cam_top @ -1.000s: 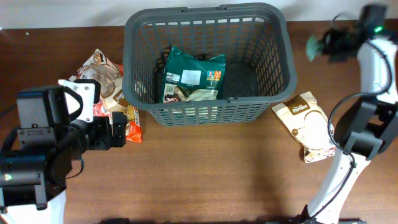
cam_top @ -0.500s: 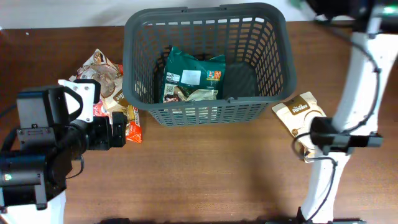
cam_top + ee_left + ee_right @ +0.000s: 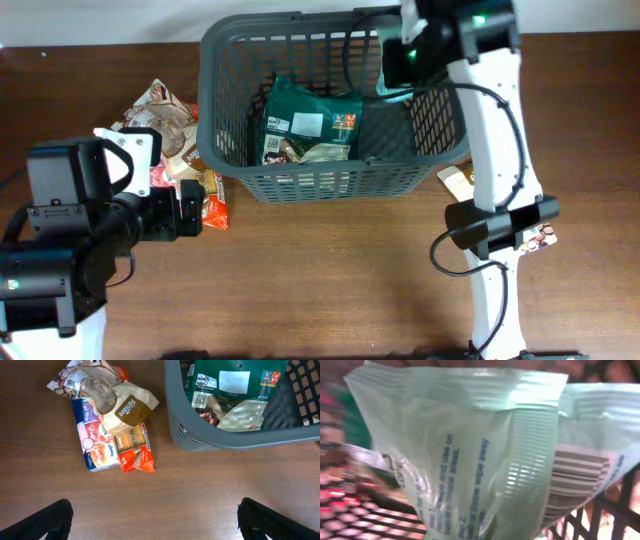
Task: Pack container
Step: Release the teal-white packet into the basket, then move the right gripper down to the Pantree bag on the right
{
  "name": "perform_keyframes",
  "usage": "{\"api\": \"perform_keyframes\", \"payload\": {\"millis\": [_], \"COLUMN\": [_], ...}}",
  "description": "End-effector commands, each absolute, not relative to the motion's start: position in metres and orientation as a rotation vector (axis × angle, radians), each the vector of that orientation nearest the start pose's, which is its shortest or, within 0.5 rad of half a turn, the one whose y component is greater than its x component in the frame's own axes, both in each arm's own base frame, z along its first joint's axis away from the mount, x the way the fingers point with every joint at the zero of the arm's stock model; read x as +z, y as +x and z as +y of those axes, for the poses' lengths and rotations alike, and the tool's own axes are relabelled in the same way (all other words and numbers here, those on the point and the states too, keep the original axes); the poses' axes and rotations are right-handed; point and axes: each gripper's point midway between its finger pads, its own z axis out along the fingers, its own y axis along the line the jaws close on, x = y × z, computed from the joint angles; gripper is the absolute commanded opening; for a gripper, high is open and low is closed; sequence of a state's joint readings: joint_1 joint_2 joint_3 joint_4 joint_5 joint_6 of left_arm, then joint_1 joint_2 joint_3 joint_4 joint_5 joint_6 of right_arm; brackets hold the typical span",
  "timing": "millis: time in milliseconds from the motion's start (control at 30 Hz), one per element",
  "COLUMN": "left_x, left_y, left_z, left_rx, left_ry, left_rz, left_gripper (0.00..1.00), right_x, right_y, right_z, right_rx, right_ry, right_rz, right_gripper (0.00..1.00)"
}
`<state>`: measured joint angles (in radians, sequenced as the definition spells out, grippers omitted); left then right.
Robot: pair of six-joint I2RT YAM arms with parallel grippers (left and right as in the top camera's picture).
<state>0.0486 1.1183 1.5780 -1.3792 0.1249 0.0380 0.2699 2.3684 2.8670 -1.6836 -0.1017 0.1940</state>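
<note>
Above the container (image 3: 222, 110), right fingers (image 3: 398, 62) clench a pale green packet (image 3: 470, 445); left fingers (image 3: 47, 521) gape wide.

The container (image 3: 330, 182) is a large dark grey plastic basket, rectangular, with slotted lattice walls, a solid floor and a rolled rim. It stands upright on the table (image 3: 330, 280), mouth open upward. One dark green snack bag (image 3: 310, 125) lies inside, left of middle. The container sits ahead and to the right of the left fingers (image 3: 47, 520), well apart from them. Its far right part lies under the right gripper (image 3: 402, 58), which pinches a pale green packet (image 3: 470, 450).
</note>
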Motion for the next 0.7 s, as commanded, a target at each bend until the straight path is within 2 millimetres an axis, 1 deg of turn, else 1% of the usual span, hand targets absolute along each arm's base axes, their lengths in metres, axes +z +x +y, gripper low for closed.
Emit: {"api": "perform_keyframes", "payload": {"millis": [0, 67, 100, 233, 267, 300, 333, 367, 400, 433, 467, 533, 567, 600, 667], "left_x": [0.319, 0.319, 0.319, 0.319, 0.319, 0.319, 0.319, 0.319, 0.319, 0.319, 0.319, 0.319, 0.319, 0.319, 0.319], "left_y": [0.246, 0.246, 0.246, 0.246, 0.246, 0.246, 0.246, 0.246, 0.246, 0.246, 0.246, 0.246, 0.246, 0.246, 0.246], "left_z": [-0.011, -0.011, -0.011, -0.011, -0.011, -0.011, -0.011, -0.011, -0.011, -0.011, -0.011, -0.011, -0.011, -0.011, -0.011], "left_rx": [-0.131, -0.131, -0.131, -0.131, -0.131, -0.131, -0.131, -0.131, -0.131, -0.131, -0.131, -0.131, -0.131, -0.131, -0.131], "left_ry": [0.058, 0.058, 0.057, 0.058, 0.057, 0.057, 0.057, 0.058, 0.057, 0.058, 0.058, 0.057, 0.057, 0.057, 0.057], "left_rz": [2.480, 2.480, 2.480, 2.480, 2.480, 2.480, 2.480, 2.480, 2.480, 2.480, 2.480, 2.480, 2.480, 2.480, 2.480], "left_gripper": [0.99, 0.99, 0.99, 0.99, 0.99, 0.99, 0.99, 0.99, 0.99, 0.99, 0.99, 0.99, 0.99, 0.99, 0.99], "right_x": [0.208, 0.196, 0.194, 0.195, 0.195, 0.195, 0.195, 0.199, 0.201, 0.207, 0.213, 0.233, 0.248, 0.257, 0.283], "right_y": [0.467, 0.468, 0.468, 0.472, 0.473, 0.473, 0.473, 0.472, 0.472, 0.471, 0.471, 0.470, 0.469, 0.468, 0.467], "right_z": [0.124, 0.117, 0.115, 0.114, 0.114, 0.114, 0.114, 0.114, 0.114, 0.114, 0.113, 0.111, 0.110, 0.109, 0.105], "right_rx": [0.093, 0.067, 0.055, 0.058, 0.059, 0.059, 0.059, 0.061, 0.062, 0.066, 0.069, 0.082, 0.091, 0.097, 0.111], "right_ry": [-0.134, -0.120, -0.115, -0.114, -0.114, -0.114, -0.114, -0.113, -0.113, -0.112, -0.111, -0.103, -0.098, -0.096, -0.083], "right_rz": [2.859, 2.888, 2.894, 2.879, 2.877, 2.878, 2.876, 2.872, 2.866, 2.853, 2.839, 2.789, 2.750, 2.724, 2.653], "right_gripper": [0.04, 0.04, 0.04, 0.04, 0.13, 0.64, 0.70, 0.79, 0.94, 0.99, 0.99, 0.99, 0.99, 0.99, 0.99]}}
